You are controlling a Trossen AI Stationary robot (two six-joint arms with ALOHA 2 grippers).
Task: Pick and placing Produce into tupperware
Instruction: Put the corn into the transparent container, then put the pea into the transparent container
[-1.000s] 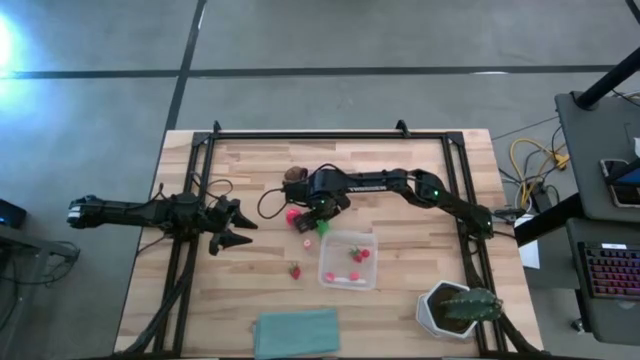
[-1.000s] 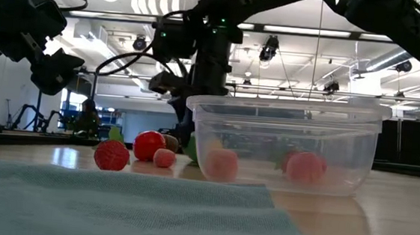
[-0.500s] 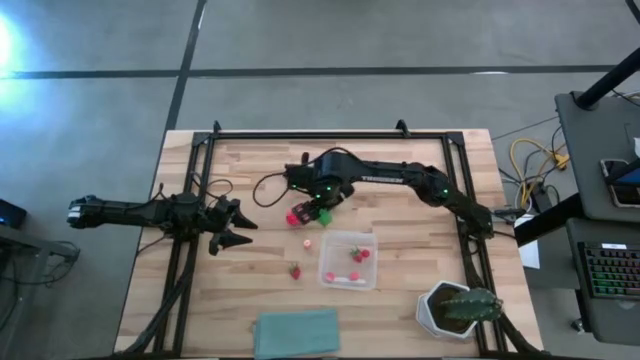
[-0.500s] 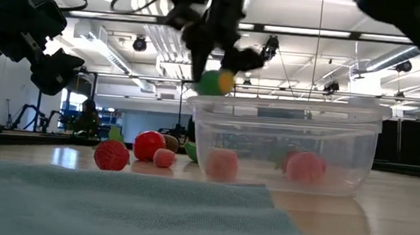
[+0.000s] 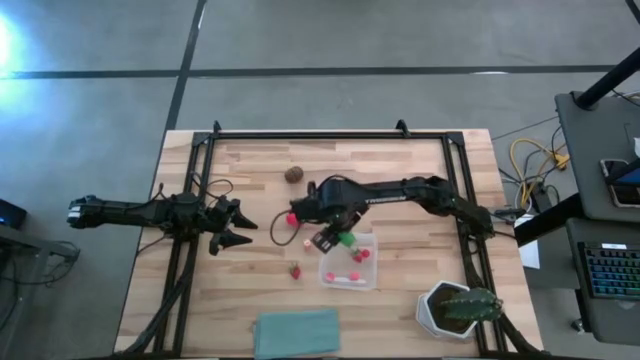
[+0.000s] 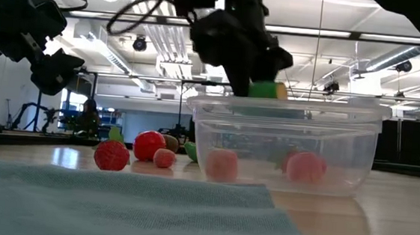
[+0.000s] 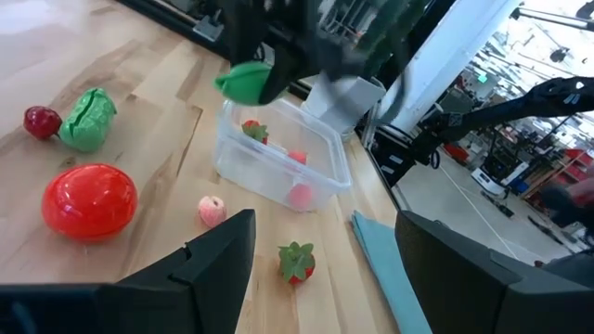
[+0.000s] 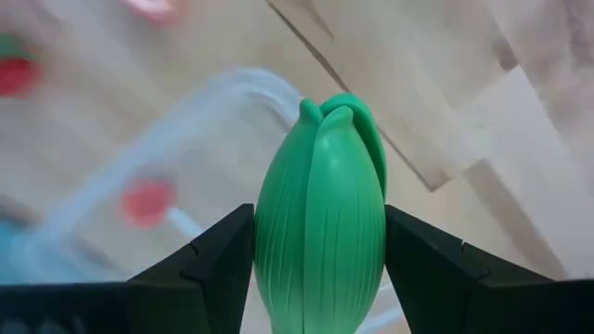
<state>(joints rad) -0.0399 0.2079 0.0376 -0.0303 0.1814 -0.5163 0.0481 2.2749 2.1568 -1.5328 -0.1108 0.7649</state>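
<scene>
Over the far edge of the clear box (image 5: pixel 349 260), the right gripper (image 5: pixel 333 238) holds a green pod-shaped vegetable (image 8: pixel 322 218), its fingers (image 8: pixel 206 263) pressed against the piece on both sides. In the low view the green piece (image 6: pixel 265 89) hangs just above the box rim (image 6: pixel 286 107), not yet let go.

Inside the box lie a few small red and pink pieces (image 5: pixel 357 254), so part of the job looks done. Several pieces are left out on the bench (image 5: pixel 250 165):
- a red ball (image 7: pixel 89 199)
- a small pink piece (image 7: pixel 213 211)
- a strawberry (image 7: pixel 296 261)
- another green leafy piece (image 7: pixel 88 118) with a small dark red one (image 7: pixel 41 122) beside it
- a brown round one (image 5: pixel 293 174) toward the far side, well apart from the box

By my judgement the task is somewhere near its middle, with this drop next and those pieces to follow.

The left gripper (image 5: pixel 229 227) waits at the left side of the bench, fingers spread apart and holding nothing.

The pale lettering on the right arm reads TROSSEN.
</scene>
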